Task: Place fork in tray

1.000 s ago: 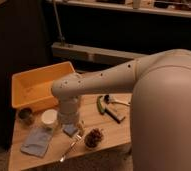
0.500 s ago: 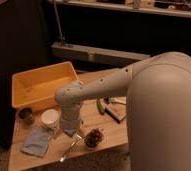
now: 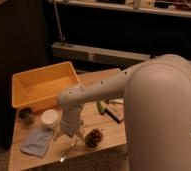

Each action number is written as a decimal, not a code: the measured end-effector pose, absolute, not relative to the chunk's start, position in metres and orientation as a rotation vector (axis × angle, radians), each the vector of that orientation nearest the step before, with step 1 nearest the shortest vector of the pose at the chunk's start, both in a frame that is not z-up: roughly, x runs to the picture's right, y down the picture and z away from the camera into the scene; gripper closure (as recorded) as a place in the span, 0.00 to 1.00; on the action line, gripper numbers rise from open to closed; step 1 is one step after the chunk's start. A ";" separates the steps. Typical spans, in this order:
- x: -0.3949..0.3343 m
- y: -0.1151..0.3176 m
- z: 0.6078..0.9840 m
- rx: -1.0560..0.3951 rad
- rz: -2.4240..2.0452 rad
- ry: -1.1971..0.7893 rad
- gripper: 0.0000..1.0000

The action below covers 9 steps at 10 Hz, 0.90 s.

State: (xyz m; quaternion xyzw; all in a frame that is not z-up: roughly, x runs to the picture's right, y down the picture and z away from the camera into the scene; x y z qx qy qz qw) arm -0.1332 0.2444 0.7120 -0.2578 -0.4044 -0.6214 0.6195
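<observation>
At the lower centre of the frame, the slim silvery metal fork (image 3: 69, 149) lies flat on the light wooden table (image 3: 103, 80). It is near the front edge, between the folded blue cloth (image 3: 37, 142) and the brown cone-like clump (image 3: 94, 137). The robot's white gripper (image 3: 69, 132) hangs just above the fork and points downward, an alignment that suits a top-down pick. It is open and holds nothing. The large rectangular yellow-orange plastic tray (image 3: 19, 82) stands at the upper left, well apart from the fork. Its open top allows a drop from above.
</observation>
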 end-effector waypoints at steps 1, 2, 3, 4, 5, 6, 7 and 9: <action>-0.133 0.247 0.713 -0.588 -1.423 -0.933 0.20; -0.133 0.248 0.714 -0.583 -1.421 -0.935 0.20; -0.135 0.251 0.715 -0.580 -1.421 -0.939 0.20; -0.136 0.253 0.716 -0.577 -1.422 -0.943 0.20; -0.137 0.255 0.717 -0.577 -1.423 -0.946 0.20; -0.139 0.257 0.719 -0.576 -1.427 -0.951 0.20; -0.141 0.259 0.720 -0.574 -1.433 -0.955 0.20; -0.143 0.262 0.721 -0.574 -1.439 -0.959 0.20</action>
